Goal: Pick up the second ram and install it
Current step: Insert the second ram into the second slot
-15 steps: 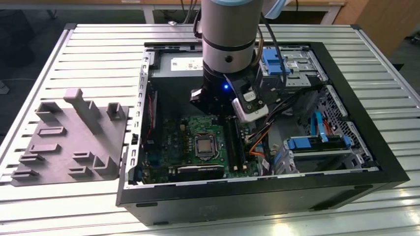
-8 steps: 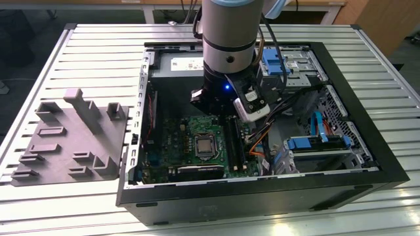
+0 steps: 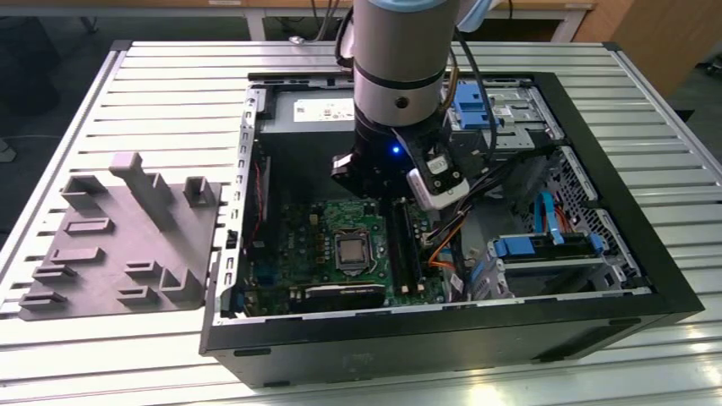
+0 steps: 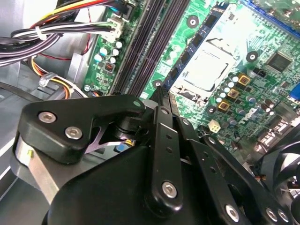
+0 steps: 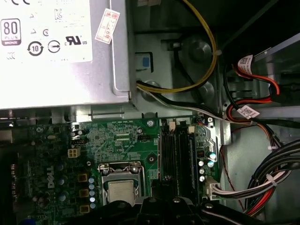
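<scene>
Now the hand (image 4: pixel 161 101) hangs low over the motherboard (image 3: pixel 338 224), right above the memory slots (image 5: pixel 178 150). Its grip cannot be told, and no new stick looks pushed in yet.

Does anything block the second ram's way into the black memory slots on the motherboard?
Nothing visible does. In the second wrist view the second ram lies along the memory slots beside the processor socket, just ahead of the gripper; the cables lie off to one side.
</scene>
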### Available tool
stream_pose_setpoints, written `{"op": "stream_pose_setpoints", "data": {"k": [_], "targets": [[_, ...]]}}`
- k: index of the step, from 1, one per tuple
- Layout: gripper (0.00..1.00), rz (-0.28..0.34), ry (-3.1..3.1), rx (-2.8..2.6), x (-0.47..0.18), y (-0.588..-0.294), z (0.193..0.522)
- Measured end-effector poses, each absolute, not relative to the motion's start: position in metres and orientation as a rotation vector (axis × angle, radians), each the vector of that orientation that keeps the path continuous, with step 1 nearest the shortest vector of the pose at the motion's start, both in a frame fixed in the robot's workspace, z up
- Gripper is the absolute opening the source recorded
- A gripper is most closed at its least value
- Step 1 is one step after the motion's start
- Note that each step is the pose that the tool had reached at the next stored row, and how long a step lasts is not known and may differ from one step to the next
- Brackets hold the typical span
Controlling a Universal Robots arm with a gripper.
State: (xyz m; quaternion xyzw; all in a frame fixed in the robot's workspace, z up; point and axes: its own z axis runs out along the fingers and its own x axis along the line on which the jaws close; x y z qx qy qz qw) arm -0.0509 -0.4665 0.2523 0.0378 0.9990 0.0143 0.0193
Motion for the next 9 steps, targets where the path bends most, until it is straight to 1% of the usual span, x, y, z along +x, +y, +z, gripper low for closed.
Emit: {"op": "stream_pose_setpoints", "data": {"k": [9], "targets": [[0.12, 0.045, 3.101, 0.110, -0.0499, -0.4665, 0.2518]]}}
